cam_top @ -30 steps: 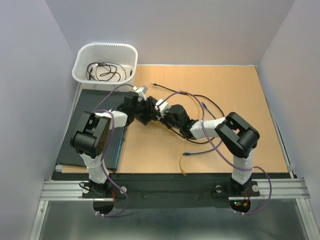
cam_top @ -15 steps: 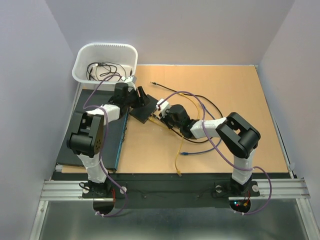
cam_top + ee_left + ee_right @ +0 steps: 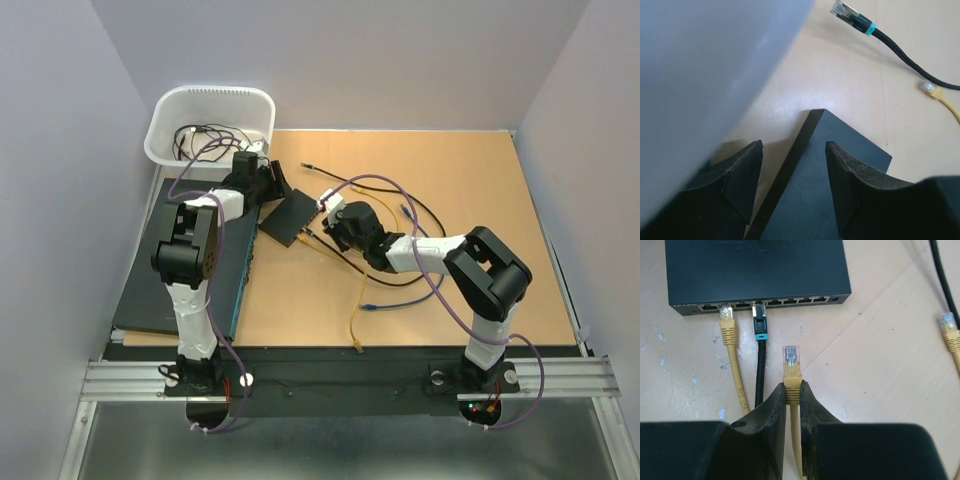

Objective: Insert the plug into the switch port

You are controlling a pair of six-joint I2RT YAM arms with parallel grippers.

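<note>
The switch (image 3: 755, 270) is a flat black box lying on the wooden table, its row of ports facing my right gripper. A yellow cable (image 3: 727, 325) and a black cable (image 3: 759, 322) sit in two ports on the left; the switch port openings (image 3: 797, 301) to their right are free. My right gripper (image 3: 792, 385) is shut on the yellow plug (image 3: 792, 360), which points at the row a short way in front of it. My left gripper (image 3: 792, 145) stands open over the switch's back corner (image 3: 840, 160), holding nothing. From above, the switch (image 3: 290, 218) lies between the two grippers.
A white bin (image 3: 210, 120) with a dark cable stands at the back left, close to my left gripper (image 3: 272, 187). A dark pad (image 3: 180, 270) covers the left side. Loose black, yellow and blue cables (image 3: 385, 300) trail over the table around my right arm.
My left gripper has opened, let go of the switch and drawn back towards the white bin. The switch has shifted slightly. My right gripper keeps its hold on the yellow plug.
</note>
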